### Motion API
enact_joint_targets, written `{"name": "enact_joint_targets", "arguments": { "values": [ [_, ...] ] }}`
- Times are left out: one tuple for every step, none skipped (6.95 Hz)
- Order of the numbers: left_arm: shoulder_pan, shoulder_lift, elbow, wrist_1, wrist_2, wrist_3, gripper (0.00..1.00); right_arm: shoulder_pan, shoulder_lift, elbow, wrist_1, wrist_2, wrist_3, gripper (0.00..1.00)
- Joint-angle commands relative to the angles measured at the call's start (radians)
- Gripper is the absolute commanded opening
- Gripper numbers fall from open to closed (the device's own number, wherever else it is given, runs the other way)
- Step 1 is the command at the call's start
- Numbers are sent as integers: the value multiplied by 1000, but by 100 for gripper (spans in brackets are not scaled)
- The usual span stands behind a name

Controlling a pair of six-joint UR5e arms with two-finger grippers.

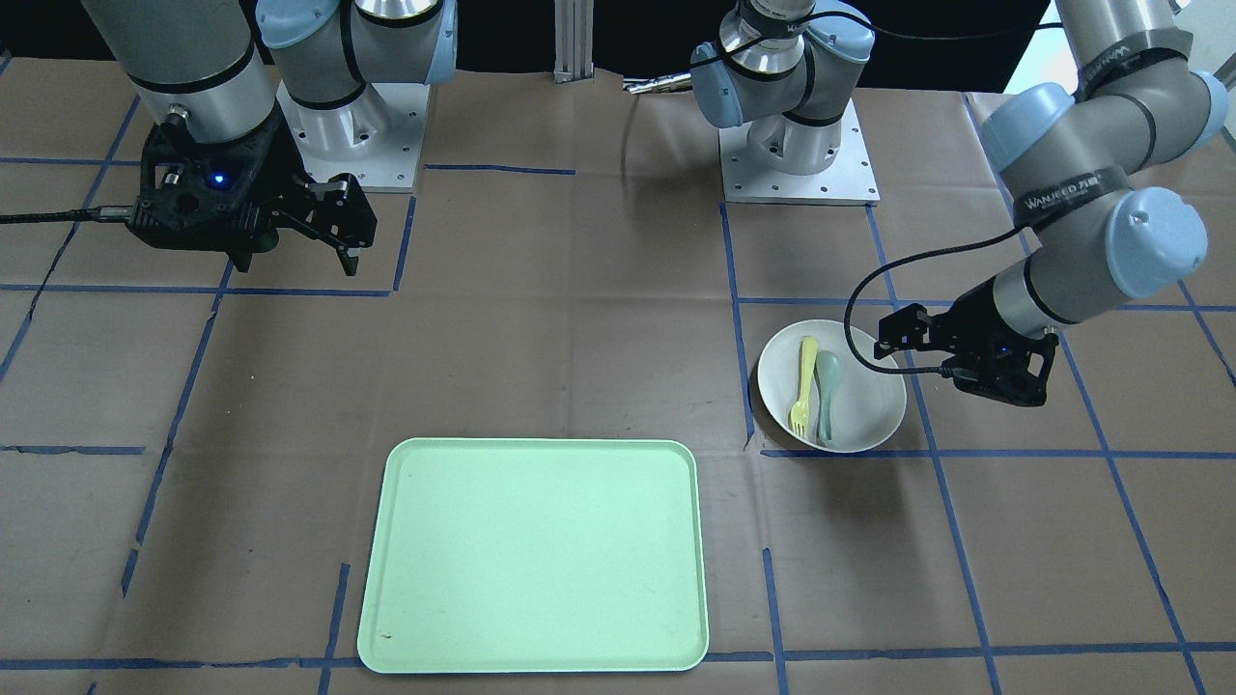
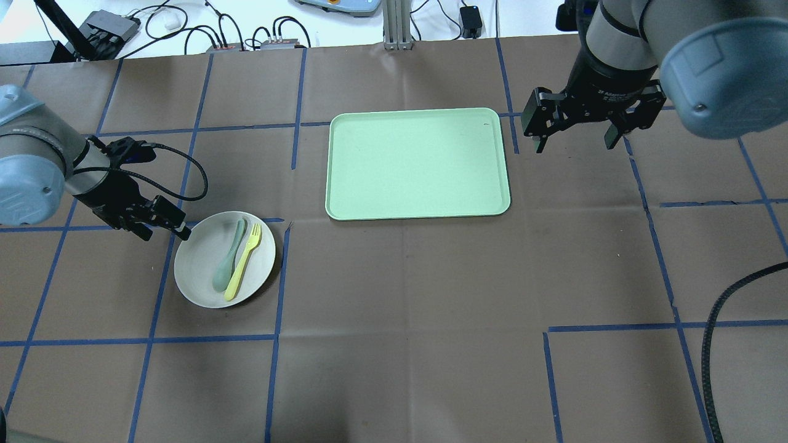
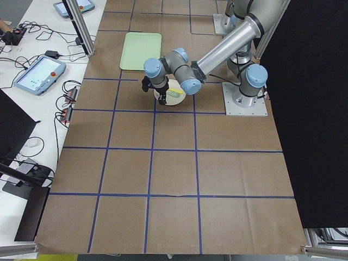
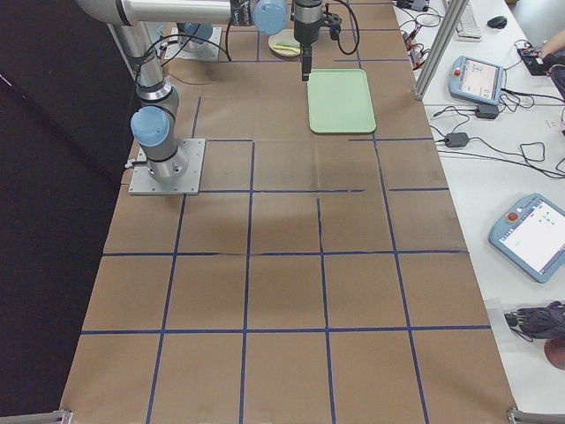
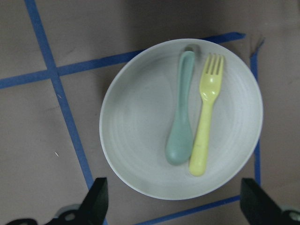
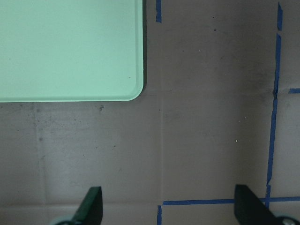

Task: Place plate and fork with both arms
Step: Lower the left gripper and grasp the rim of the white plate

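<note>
**Plate & fork not yet on tray, both grippers empty**

You've got the plate (image 2: 197, 271) sitting flat on the table in the left half, roughly mid-depth btw the robot's edge and your edge. The fork (image 2: 243, 261) lies in it, tines pointing toward your edge. A grey-green spoon (image 2: 229, 257) lies alongside the fork on the side nearer the table's left end, bowl toward the robot's edge. Spoon bowl and fork handle are just beside each other, maybe touching.

L gripper (image 2: 165, 231) is low, right by the plate's rim on the left-end side. Its fingers are spread wide w/ nothing btw them but air. In the L wrist view the plate shows btw the two fingertips (image 5: 96, 201). Neither finger touches the rim.

The tray (image 2: 418, 163) lies flat mid-table, nearer your edge, w/ nothing on it.

R gripper (image 2: 574, 141) hangs high over bare paper just off a tray corner on the right-end side. Jaws are fully apart and hold nothing.
</note>
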Motion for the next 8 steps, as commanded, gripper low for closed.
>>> {"name": "enact_joint_targets", "arguments": {
  "values": [
    [32,-77,-5,6,-11,20,98,0,0,1,0,0,0,100],
    [49,-111,-5,12,-12,46,98,0,0,-1,0,0,0,100],
    [50,-113,-5,14,-12,48,92,0,0,-1,0,0,0,100],
    [52,-110,-5,12,-14,48,75,0,0,-1,0,0,0,100],
    [52,-107,-20,12,-14,48,60,0,0,-1,2,0,0,100],
    [50,-96,-44,15,-14,46,50,0,0,-1,0,0,0,100],
    [50,-93,-45,17,-14,46,36,0,0,1,0,0,0,100],
    [50,-91,-42,17,-14,46,24,0,0,-1,2,0,0,100]
  ]
}}
